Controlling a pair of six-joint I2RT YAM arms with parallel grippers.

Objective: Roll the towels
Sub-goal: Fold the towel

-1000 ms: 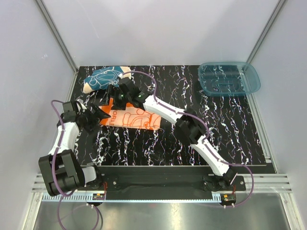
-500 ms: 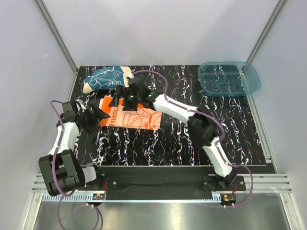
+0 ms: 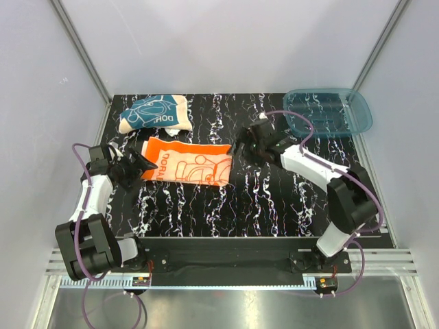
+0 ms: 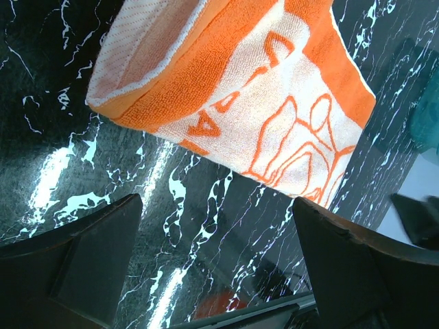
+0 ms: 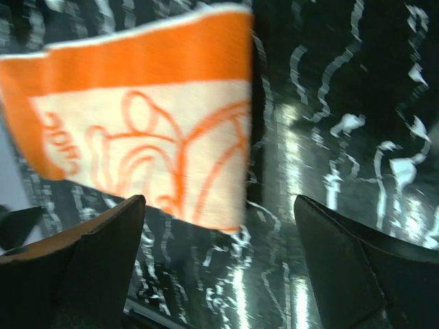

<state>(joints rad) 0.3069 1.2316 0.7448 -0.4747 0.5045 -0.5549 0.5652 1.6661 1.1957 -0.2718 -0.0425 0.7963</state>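
Orange towel point(image 3: 185, 163), flat between left gripper point(image 3: 140, 164) and right gripper point(image 3: 241, 145), both spread wide, empty; for a tight roll, pinch one short edge squarely.

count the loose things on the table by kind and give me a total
towels: 2 (orange towel, teal towel)
trays: 1 (blue tray)
total: 3

orange towel point(image 5: 144, 130) blurred in R wrist cam, top cropped in L cam, blue tray point(image 4: 431, 116) sliver only
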